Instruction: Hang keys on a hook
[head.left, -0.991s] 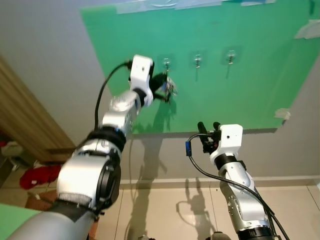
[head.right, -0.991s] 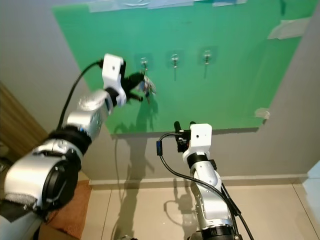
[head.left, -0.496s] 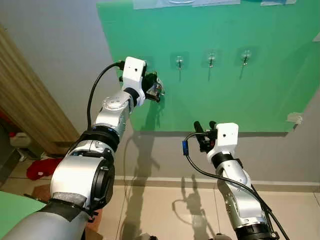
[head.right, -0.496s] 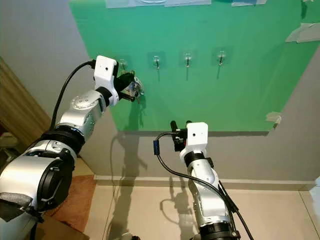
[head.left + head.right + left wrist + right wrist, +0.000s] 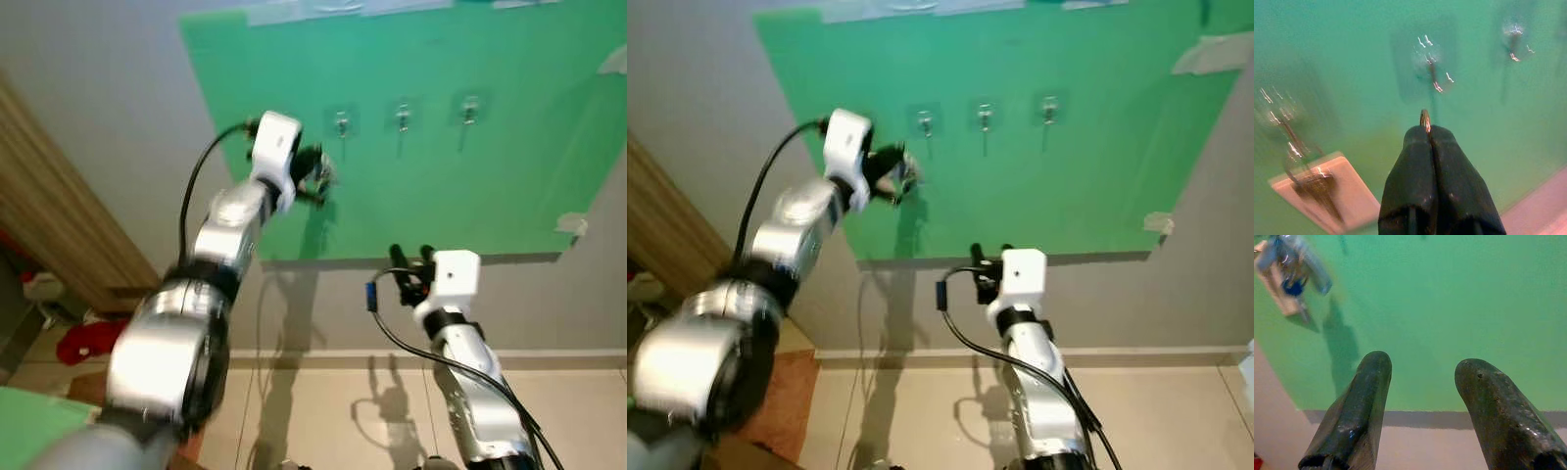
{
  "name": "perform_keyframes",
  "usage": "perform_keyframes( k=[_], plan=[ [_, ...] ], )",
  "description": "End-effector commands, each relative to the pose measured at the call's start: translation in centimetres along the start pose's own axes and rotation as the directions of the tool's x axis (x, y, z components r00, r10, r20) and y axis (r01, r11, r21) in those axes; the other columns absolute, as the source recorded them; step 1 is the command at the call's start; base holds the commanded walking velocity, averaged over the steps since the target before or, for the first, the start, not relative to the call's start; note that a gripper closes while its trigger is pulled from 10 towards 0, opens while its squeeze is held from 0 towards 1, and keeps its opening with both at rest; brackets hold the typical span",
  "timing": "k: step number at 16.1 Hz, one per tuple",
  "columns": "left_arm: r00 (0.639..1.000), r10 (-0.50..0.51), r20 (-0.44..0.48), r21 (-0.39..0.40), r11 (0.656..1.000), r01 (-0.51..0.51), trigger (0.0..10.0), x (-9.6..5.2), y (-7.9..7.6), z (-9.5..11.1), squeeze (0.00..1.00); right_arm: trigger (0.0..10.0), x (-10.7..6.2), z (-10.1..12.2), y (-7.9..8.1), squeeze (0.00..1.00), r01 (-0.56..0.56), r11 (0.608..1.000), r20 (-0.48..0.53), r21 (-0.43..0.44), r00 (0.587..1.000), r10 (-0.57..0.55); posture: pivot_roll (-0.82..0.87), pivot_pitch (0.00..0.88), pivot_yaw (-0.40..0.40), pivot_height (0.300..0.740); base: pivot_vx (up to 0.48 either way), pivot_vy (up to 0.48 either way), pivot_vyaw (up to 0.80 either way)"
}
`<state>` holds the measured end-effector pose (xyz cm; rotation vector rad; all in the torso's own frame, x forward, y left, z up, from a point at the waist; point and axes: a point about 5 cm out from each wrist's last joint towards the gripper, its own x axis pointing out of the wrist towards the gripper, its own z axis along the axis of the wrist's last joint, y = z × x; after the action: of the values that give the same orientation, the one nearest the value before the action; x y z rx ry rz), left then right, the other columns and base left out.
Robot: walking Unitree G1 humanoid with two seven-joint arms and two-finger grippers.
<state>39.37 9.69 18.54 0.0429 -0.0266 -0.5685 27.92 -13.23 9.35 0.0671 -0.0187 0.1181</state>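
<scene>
In the left eye view, a large green sheet [image 5: 470,176] is taped to a grey wall, and three small clear-backed metal hooks sit in a row near its top: the first hook [image 5: 341,122], the middle hook [image 5: 403,116] and the far hook [image 5: 470,107]. The left gripper [image 5: 318,181], at the end of a raised silver arm, is up against the sheet, just below the first hook and to its left. Its jaws are clenched on a bunch of metal keys [image 5: 326,175], which hangs near that hook but is not on it. The right gripper [image 5: 409,257] is held lower, in front of the bottom edge of the sheet, well apart from the keys. A wooden door panel [image 5: 59,225] stands at the left, with a red cloth [image 5: 83,343] on the tiled floor [image 5: 323,411] beside it.

The right eye view shows the same scene.

In the left wrist view, the two black fingers [image 5: 1415,181] are pressed together with a thin metal key ring [image 5: 1424,119] pinched at their tips, pointing at a blurred hook [image 5: 1431,66] on the green sheet.

In the right wrist view, the right jaws are spread and hold nothing; the keys show blurred in a corner against the green.
</scene>
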Motion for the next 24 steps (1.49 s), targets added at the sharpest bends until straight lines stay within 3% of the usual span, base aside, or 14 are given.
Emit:
perform_keyframes(
  k=[1,5,7,9,10,12,18,24],
  plan=[
    [0.999,-0.046,0.018,0.003,0.999,0.046,0.0,-0.9,-0.4,0.2,0.0,10.0,0.0,0.5,0.1,0.0,0.003,1.0,0.017,0.023,1.0,-0.003,-0.26,0.0,0.209,0.707,0.0,0.0,0.0],
    [0.994,-0.058,0.092,-0.002,0.998,0.059,0.0,-4.2,-2.3,0.3,0.0,10.0,0.1,0.9,-0.3,0.0,-0.013,1.0,0.01,0.027,1.0,0.013,-0.18,0.0,0.146,0.707,0.0,0.0,0.0],
    [0.997,0.041,0.072,0.139,0.989,-0.051,0.0,-9.0,-1.6,-2.5,0.0,10.0,-0.1,1.6,-0.9,0.0,0.02,0.998,0.02,0.06,1.0,-0.021,-0.14,0.0,0.109,0.707,0.0,0.0,0.0],
    [0.996,0.078,0.044,0.127,0.988,-0.083,0.0,-11.9,-1.7,-3.4,0.0,10.0,-0.7,1.8,-1.4,0.0,0.044,0.996,0.026,0.077,0.999,-0.046,-0.13,0.0,0.091,0.707,0.0,0.0,0.0],
    [0.994,0.085,0.062,0.061,0.994,-0.089,0.0,-12.8,-2.6,-2.6,0.0,10.0,-1.2,1.5,-1.6,0.0,0.049,0.997,0.011,0.055,0.999,-0.05,-0.12,0.0,0.087,0.707,0.0,0.0,0.0],
    [0.993,0.07,0.092,0.016,0.997,-0.072,0.0,-12.5,-3.7,-1.8,0.0,10.0,-1.3,1.3,-1.5,0.0,0.042,0.999,0.002,0.032,0.999,-0.042,-0.13,0.0,0.086,0.707,0.0,0.0,0.0],
    [0.986,0.028,0.167,0.062,0.997,-0.039,0.0,-12.0,-4.9,0.8,0.0,10.0,-1.5,3.3,-1.1,0.0,0.036,0.999,0.103,-0.021,0.994,-0.034,-0.15,0.0,0.102,0.707,0.297,0.0,0.0],
    [0.991,0.028,0.13,0.051,0.998,-0.035,0.0,-11.9,-5.0,0.5,0.0,10.0,-1.6,3.2,-0.9,0.0,0.033,0.999,0.095,-0.017,0.995,-0.031,-0.15,0.0,0.106,0.707,0.389,0.0,0.0]
  ],
)
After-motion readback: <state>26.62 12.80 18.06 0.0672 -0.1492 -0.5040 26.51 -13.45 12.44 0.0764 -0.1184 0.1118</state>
